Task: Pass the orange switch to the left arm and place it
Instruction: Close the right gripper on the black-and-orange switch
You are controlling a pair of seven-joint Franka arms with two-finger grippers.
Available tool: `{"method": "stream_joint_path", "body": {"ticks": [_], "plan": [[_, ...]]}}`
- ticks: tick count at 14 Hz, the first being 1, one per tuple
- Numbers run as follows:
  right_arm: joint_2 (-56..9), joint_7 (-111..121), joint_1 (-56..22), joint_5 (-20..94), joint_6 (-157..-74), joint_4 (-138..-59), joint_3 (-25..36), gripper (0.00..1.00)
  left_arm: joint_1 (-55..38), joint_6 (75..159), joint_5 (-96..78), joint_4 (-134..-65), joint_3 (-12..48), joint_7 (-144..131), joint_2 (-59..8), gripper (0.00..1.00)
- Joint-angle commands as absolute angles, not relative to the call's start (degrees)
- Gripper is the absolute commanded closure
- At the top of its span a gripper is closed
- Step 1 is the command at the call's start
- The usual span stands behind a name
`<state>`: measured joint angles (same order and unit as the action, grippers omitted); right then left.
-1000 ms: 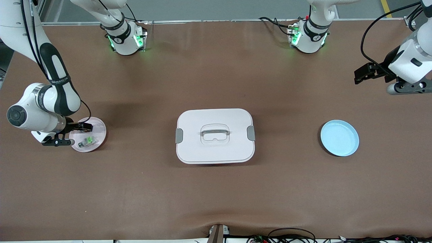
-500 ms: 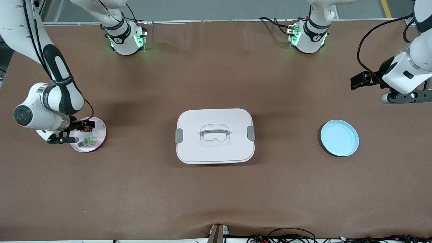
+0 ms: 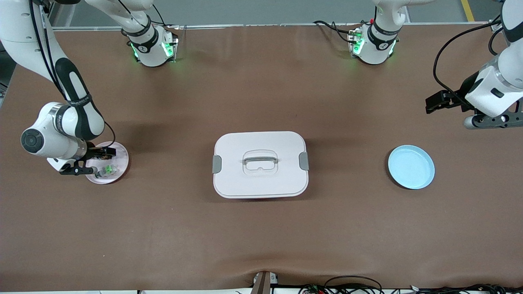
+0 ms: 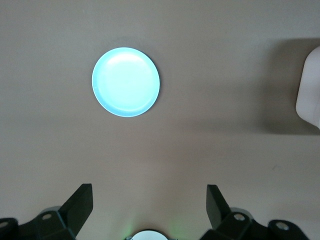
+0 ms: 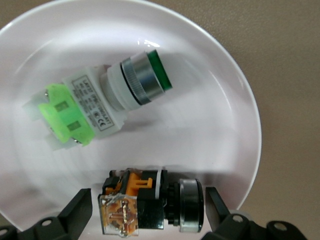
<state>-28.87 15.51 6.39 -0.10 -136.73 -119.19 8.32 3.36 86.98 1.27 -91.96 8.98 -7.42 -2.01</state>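
Note:
The orange switch (image 5: pixel 150 202), black with orange parts and a metal cap, lies on its side on the pink plate (image 3: pixel 121 160) at the right arm's end of the table. My right gripper (image 3: pixel 104 153) is low over that plate. In the right wrist view it (image 5: pixel 149 212) is open, with one finger on each side of the switch and a small gap at each. My left gripper (image 3: pixel 434 103) is open and empty in the air over bare table at the left arm's end; its wrist view shows it (image 4: pixel 148 196) the same. The white box (image 3: pixel 260 164) stands mid-table.
A green-topped switch (image 5: pixel 100 105) lies on the same pink plate (image 5: pixel 227 95), nearer to the front camera than the orange one (image 3: pixel 107 169). An empty blue plate (image 3: pixel 411 166) lies at the left arm's end, also in the left wrist view (image 4: pixel 126 82). The box's corner (image 4: pixel 310 85) shows there.
My right arm's wrist has shifted a little while its gripper stays at the pink plate. My left gripper has moved slightly closer to the blue plate.

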Motion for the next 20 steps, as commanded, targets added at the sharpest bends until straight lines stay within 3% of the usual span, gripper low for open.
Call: {"method": "stream_joint_path", "body": {"ticks": [1,5,7,12,17,20], "plan": [[-28.9,16.3,7.4,-0.8,-137.2,-119.3,7.9,0.0,3.8,88.3,2.1,-91.2,8.9,-7.6,-2.6,0.0],[-28.8,16.3,7.4,-0.8,-137.0,-119.3,7.9,0.42,5.2,89.4,2.1,-91.2,8.8,-7.6,-3.7,0.0],[-28.8,16.3,7.3,-0.8,-136.9,-119.3,7.9,0.54,5.5,89.5,2.1,-91.3,8.7,-7.6,-3.9,0.0],[-27.9,16.2,7.2,-0.8,-135.4,-119.3,7.9,0.57,5.7,89.4,2.2,-91.7,8.6,-7.6,-3.8,0.0],[-21.2,15.1,6.9,0.4,-123.8,-118.7,7.6,0.57,5.8,91.3,2.2,-91.6,8.6,-7.6,-4.9,0.0],[-17.2,14.7,6.5,7.4,-117.6,-118.6,7.5,0.57,5.7,91.5,2.1,-91.3,8.7,-7.6,-5.2,0.0]]}}
